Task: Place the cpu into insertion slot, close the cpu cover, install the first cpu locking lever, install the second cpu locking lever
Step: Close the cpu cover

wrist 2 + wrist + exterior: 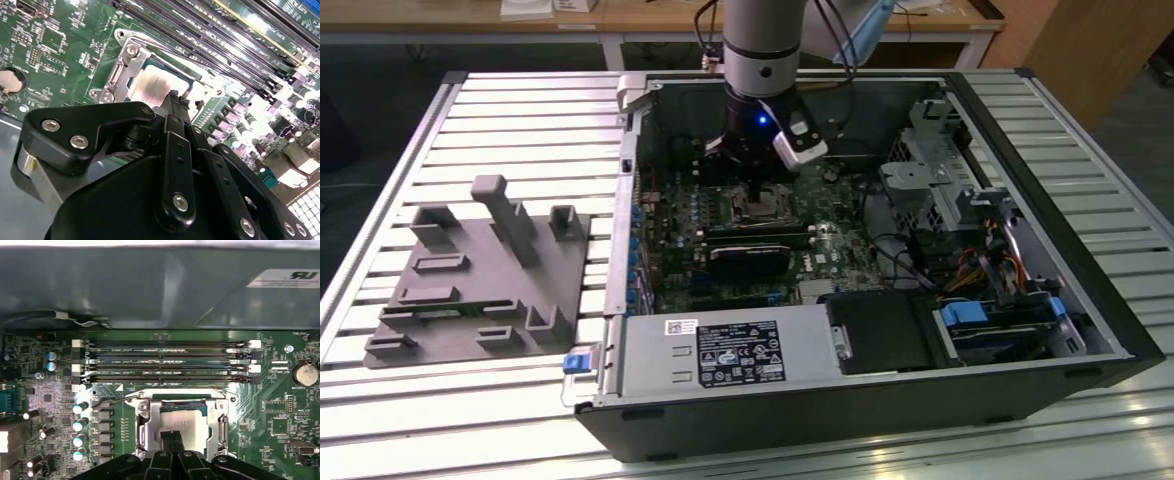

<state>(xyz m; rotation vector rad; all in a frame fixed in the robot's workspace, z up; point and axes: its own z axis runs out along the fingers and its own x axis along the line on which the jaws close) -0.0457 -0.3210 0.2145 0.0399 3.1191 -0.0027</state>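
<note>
Gripper (175, 98): fingers closed together, gripping nothing, tips low over the cpu (156, 85). Cpu: seated in slot (182, 404), cover (143, 427) apparently lying down around it. Handling: push straight down, evenly, so the cover seats flat without shifting the cpu.

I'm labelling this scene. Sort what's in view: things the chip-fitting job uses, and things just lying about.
Job: chip, metal cover, gripper.
Lying about: memory slots, coin battery, grey tray, power supply.
</note>
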